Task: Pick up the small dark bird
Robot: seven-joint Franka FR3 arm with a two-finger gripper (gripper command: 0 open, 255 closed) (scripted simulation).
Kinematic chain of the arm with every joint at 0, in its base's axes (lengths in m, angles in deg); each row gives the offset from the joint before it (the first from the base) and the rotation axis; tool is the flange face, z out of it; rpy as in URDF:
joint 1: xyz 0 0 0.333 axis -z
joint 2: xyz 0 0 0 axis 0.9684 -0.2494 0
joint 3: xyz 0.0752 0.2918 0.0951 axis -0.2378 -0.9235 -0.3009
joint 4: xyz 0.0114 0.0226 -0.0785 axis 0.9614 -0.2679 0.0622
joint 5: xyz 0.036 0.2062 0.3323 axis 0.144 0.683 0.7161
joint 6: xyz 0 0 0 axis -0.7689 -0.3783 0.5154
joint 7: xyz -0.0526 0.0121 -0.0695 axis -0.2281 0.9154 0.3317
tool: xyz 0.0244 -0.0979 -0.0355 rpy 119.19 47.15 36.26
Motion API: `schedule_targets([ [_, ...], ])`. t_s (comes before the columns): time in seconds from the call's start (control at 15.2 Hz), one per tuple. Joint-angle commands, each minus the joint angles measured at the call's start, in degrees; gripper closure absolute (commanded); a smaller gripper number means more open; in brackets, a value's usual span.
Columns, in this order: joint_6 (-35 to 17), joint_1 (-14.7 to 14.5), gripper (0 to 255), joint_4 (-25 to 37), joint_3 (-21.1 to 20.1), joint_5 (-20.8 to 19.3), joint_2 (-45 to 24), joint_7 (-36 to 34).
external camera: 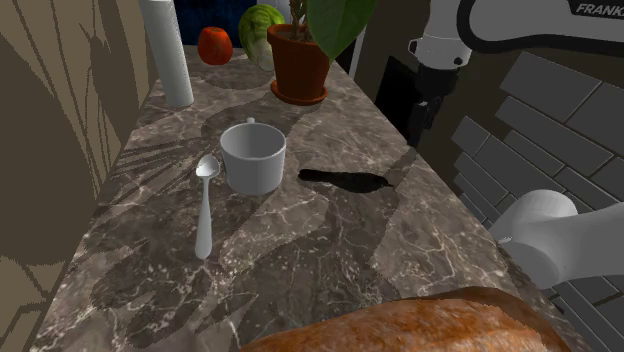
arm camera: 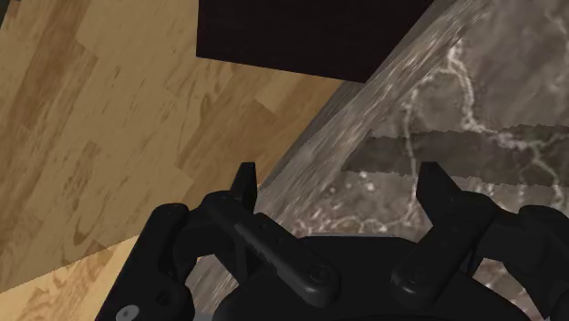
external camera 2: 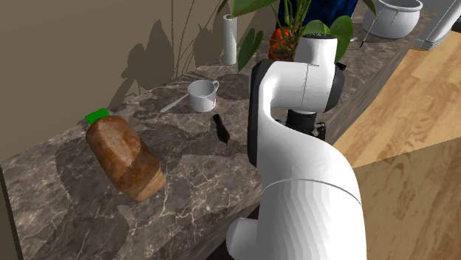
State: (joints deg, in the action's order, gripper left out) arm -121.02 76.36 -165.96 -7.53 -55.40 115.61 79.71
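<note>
Shoulder view: small dark bird (external camera: 345,181) lies flat on the marble counter (external camera: 300,260), just right of the white cup (external camera: 253,155). Gripper (arm camera: 342,182) fingers are spread and empty, at the counter edge. Bird is probably light and rigid; pinch across its narrow body.

Marble counter (external camera 2: 192,185) runs diagonally through the frame. Dark bird (external camera 2: 220,127) lies flat on it, between white cup (external camera 2: 201,94) and white arm (external camera 2: 295,155), apart from the cup. Spoon (external camera 2: 171,104) lies just beside the cup. Bread loaf (external camera 2: 124,156) with green tag sits well apart from the bird. White cylinder (external camera 2: 230,38) and plant (external camera 2: 255,43) stand behind. Wood floor (external camera 2: 414,96) at right.
</note>
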Motion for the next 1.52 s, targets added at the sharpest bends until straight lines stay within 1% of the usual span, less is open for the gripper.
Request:
schedule_targets([
  [0.0, 0.0, 0.0, 0, 0.0, 0.0, 0.0, 0.0, 0.0],
  [0.53, -2.36, -6.38, 0, 3.71, -5.21, 8.95, -4.04, -1.36],
  [0.99, -4.49, -11.33, 0, 8.58, -9.62, 15.67, -8.22, -2.2],
  [1.25, -5.65, -13.87, 0, 11.98, -12.08, 18.96, -10.79, -2.6],
  [1.32, -5.7, -13.98, 0, 12.14, -12.19, 19.1, -10.91, -2.61],
  [1.45, -7.16, -14.05, 0, 10.45, -12.37, 19.28, -10.69, -2.37],
])
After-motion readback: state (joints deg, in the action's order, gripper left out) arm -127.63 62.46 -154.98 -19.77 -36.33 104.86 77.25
